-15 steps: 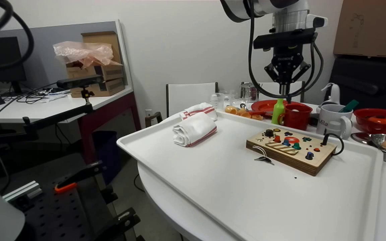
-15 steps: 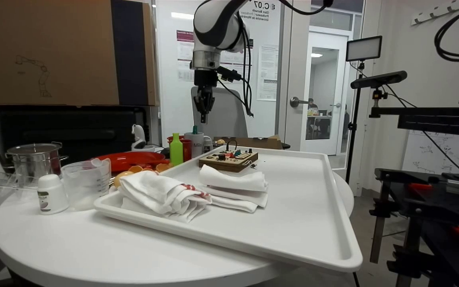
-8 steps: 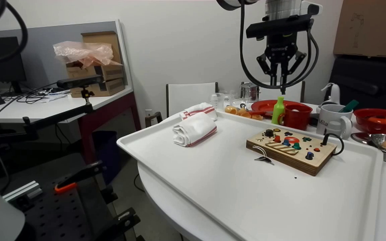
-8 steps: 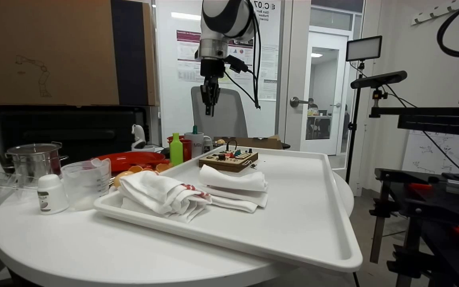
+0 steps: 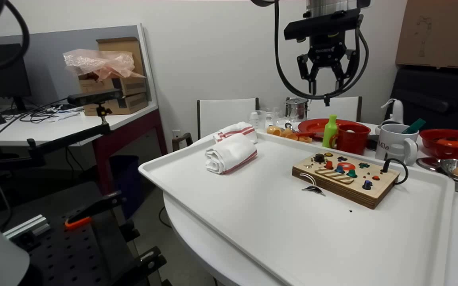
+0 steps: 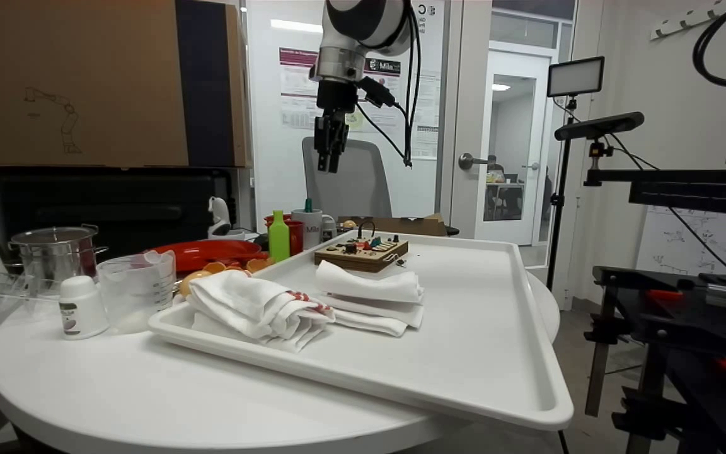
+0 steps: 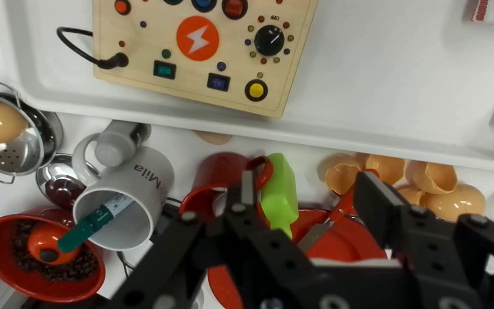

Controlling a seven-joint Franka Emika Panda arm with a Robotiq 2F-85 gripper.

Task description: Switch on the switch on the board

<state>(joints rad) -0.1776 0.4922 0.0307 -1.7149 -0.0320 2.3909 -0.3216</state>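
Board is seen, in the wrist view, at eleven o'clock from the gripper, which is spread apart with nothing held. If descent is begun too early, the green bottle or red mug may be struck.

'mila' on the pale mug, upside down in the wrist view, 'mila' on a dark poster strip, 'robotiq' faintly on the gripper, white lightning bolt on the orange disc of the board
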